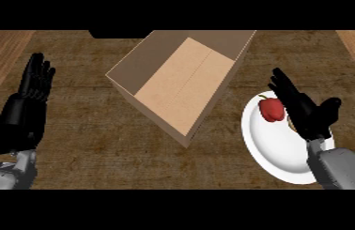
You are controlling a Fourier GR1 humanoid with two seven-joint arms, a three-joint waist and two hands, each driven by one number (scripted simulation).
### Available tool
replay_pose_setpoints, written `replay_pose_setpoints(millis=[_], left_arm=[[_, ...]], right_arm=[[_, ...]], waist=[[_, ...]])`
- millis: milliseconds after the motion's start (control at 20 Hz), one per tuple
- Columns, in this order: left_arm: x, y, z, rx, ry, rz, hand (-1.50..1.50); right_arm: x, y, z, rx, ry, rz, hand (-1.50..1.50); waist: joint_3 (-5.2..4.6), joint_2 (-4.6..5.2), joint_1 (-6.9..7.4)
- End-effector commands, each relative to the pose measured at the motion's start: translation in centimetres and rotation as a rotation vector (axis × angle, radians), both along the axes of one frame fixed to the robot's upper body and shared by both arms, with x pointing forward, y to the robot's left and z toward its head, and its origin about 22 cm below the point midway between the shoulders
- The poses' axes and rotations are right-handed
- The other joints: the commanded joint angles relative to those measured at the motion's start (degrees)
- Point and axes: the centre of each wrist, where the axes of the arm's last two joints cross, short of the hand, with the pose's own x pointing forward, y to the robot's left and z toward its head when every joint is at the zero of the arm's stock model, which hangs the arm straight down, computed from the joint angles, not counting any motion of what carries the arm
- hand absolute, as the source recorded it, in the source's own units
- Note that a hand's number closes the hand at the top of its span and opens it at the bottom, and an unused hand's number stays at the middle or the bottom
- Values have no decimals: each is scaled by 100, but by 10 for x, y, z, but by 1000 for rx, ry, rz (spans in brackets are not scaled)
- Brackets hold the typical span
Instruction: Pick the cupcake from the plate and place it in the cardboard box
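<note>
One cardboard box [181, 79], one plate [277, 149] bearing one red item [272, 109]; two hands — left hand [31, 90], right hand [305, 109] — fingers straight, empty.

L hand [33, 86]: at view's left edge, fingers straight, pointing up, resting. R hand [305, 109]: at right, fingers extended, thumb spread, holding nothing.

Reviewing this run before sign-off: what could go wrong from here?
1. On the plate only a red pepper shows; the right robot hand hides any cupcake and may grab the pepper.
2. The cardboard box stands close; its near wall could get knocked during the carry.
</note>
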Motion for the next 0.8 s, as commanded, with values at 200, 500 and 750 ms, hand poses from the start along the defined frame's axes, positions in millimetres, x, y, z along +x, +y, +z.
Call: replay_pose_setpoints(millis=[200, 500, 750], left_arm=[[-19, 61, -44, 281, 235, 182, 0], [-26, 63, -60, 296, 345, 183, 0], [-13, 67, -60, 287, 346, 164, 0]], right_arm=[[12, -70, 40, 146, -96, 292, -150], [-22, -116, 24, -305, -191, 501, -150], [-23, -161, 7, 31, -320, 481, -150]], waist=[[-129, 52, 36], [-105, 85, -42], [-106, 111, 79]])
